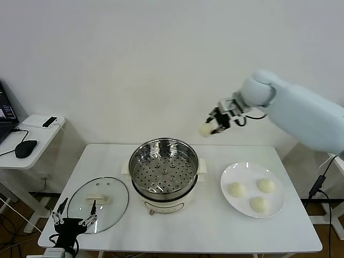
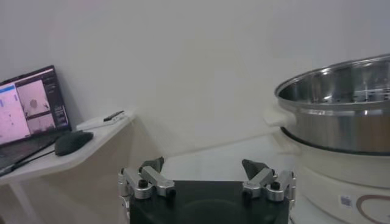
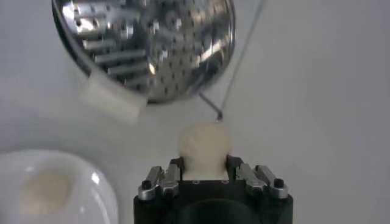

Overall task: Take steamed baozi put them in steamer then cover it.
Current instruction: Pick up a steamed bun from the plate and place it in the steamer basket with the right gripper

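My right gripper [image 1: 207,128] hangs high in the air, above and to the right of the steamer [image 1: 164,167], shut on one cream-white steamed baozi [image 3: 204,146]. The steamer's perforated steel basket [image 3: 146,45] holds nothing. Three more baozi [image 1: 258,193] lie on the white plate [image 1: 233,173] at the table's right. The glass cover [image 1: 98,203] with its cream handle lies flat on the table, left of the steamer. My left gripper [image 1: 74,219] waits open, low at the table's front left edge beside the cover, with nothing between its fingers [image 2: 152,165].
A small side table [image 1: 33,135] at the far left carries a laptop [image 2: 29,112], a mouse [image 1: 25,148] and a small black device. A white wall stands behind the table. Cables hang at the right of the table.
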### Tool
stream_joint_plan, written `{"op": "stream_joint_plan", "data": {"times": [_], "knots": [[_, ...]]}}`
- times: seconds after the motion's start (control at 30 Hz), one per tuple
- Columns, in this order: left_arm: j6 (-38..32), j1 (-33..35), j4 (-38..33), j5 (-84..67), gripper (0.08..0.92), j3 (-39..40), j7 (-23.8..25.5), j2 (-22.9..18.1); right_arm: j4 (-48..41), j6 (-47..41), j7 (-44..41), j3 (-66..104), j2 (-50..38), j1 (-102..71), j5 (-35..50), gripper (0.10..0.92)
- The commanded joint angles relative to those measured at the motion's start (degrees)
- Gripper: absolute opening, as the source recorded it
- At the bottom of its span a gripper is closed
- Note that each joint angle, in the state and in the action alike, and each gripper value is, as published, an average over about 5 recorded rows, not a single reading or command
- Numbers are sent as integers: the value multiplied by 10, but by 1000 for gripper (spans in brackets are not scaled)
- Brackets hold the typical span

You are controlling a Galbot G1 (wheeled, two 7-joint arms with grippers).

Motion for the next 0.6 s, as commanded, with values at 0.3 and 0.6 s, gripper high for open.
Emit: {"op": "stream_joint_plan", "data": {"times": [0.3,0.6], "knots": [[0,7,6,-6,823,-22,0,5,-93,163,51,-124,185,-13,-110,454],[-1,12,-3,-5,823,-23,-1,-4,-156,242,95,-112,203,-48,-206,484]]}}
